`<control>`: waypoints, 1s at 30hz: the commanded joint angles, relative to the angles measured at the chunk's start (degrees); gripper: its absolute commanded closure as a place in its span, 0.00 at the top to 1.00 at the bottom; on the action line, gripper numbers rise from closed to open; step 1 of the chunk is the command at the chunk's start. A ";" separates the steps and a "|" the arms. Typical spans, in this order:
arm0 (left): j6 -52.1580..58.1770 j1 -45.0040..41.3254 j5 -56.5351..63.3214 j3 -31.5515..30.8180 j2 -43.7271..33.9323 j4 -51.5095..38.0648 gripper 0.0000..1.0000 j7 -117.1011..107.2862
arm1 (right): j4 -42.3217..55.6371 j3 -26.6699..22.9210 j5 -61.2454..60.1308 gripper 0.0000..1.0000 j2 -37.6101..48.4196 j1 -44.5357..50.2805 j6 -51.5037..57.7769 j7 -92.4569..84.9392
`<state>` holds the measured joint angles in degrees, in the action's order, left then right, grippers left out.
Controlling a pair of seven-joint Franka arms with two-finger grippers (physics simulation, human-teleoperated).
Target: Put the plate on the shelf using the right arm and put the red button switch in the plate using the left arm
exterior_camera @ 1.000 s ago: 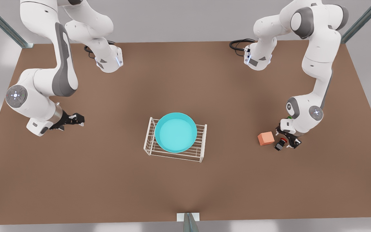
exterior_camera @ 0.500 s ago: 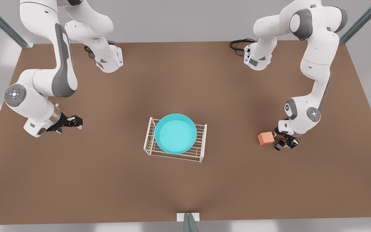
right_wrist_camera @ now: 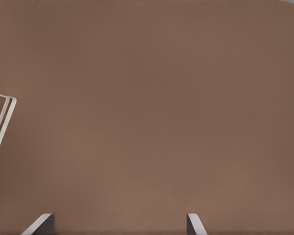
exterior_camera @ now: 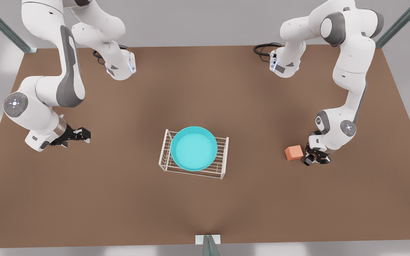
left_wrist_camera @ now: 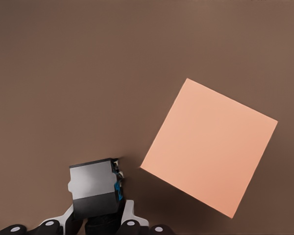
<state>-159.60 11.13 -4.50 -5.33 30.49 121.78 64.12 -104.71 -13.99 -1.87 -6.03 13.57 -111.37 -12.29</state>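
Note:
The turquoise plate (exterior_camera: 194, 147) lies flat on top of the white wire shelf (exterior_camera: 223, 167) at the table's middle. Far off at the front view's right, the red button switch (exterior_camera: 308, 160) rests on the table beside an orange cube. My left gripper (exterior_camera: 317, 158) is down on it. In the left wrist view its black body (left_wrist_camera: 95, 188) sits clamped between the fingers of the left gripper (left_wrist_camera: 100, 218); the red cap is hidden. My right gripper (exterior_camera: 84, 134) waits open at the front view's left, well apart from the shelf. The right gripper (right_wrist_camera: 117, 223) has only bare table between its fingertips.
The orange cube (exterior_camera: 293, 152) stands just to the switch's left in the front view, close to the left gripper's fingers, and looms large in the left wrist view as the cube (left_wrist_camera: 210, 147). A corner of the shelf (right_wrist_camera: 2, 122) shows in the right wrist view.
The left gripper has dropped lower over the switch and its fingers have closed in on the black body. The right gripper has drifted slightly toward the front view's left.

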 commanded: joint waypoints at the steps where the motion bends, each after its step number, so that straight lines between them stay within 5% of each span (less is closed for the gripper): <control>1: 2.01 0.47 -0.16 0.06 -0.08 -1.11 0.49 -1.45 | 0.03 0.02 -0.06 1.00 0.05 -0.04 0.01 -0.02; 8: 18.36 0.65 -0.34 -2.84 -13.35 -7.26 0.49 -21.57 | 0.12 -0.07 -0.06 1.00 0.05 -0.04 0.01 -0.02; 12: 27.06 0.21 0.28 -11.45 -13.70 -14.29 0.49 -42.85 | 0.12 -0.07 -0.06 1.00 0.05 -0.04 0.01 -0.02; 17: 27.85 -9.80 0.28 -11.54 -12.47 -18.16 0.49 -64.99 | 0.30 -0.25 -0.06 1.00 0.05 -0.13 0.01 -0.10; 19: 30.14 -14.11 0.28 -11.54 -11.95 -21.50 0.49 -75.09 | 6.88 -0.16 -0.76 1.00 -15.77 -0.39 1.60 0.24; 22: 30.32 -22.54 0.37 -11.54 -11.68 -24.48 0.49 -95.21 | 7.77 -0.16 -0.85 1.00 -15.77 -0.83 1.95 -0.10; 28: 29.61 -37.14 0.19 -11.45 2.99 -45.75 0.49 -127.84 | 7.86 -0.24 -0.85 1.00 -15.51 -0.92 2.38 -0.19; 30: 24.79 -39.07 0.10 -11.54 8.97 -51.38 0.50 -130.21 | 12.51 -1.47 -0.15 1.00 -11.46 -2.15 12.05 -4.84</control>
<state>-131.91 -27.13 -4.16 -16.85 37.52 72.70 -4.02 -92.55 -15.51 -2.39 -18.62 11.87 -106.68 -12.73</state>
